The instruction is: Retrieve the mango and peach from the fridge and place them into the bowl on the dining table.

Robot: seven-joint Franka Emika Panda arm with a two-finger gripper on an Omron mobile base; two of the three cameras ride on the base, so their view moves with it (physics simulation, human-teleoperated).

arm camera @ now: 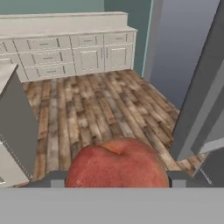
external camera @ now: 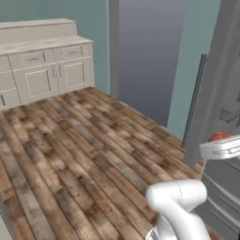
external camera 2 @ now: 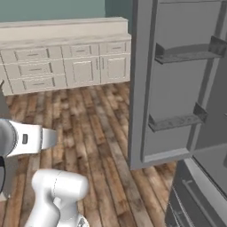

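The peach [arm camera: 117, 162] sits clamped in the gripper [arm camera: 117, 180], clear of the fridge [external camera 2: 177, 88], whose door stands open at right; carrying it to the bowl remains, then the mango.

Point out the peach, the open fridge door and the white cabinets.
peach [arm camera: 117, 164]: hand view, front skin between the fingertips.
fridge door [external camera 2: 177, 88]: right base view, inner panel between shelves.
white cabinets [external camera 2: 82, 68]: right base view, a door front.

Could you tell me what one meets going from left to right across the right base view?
White cabinets along the far wall → wooden floor → open fridge door with its two shelves.
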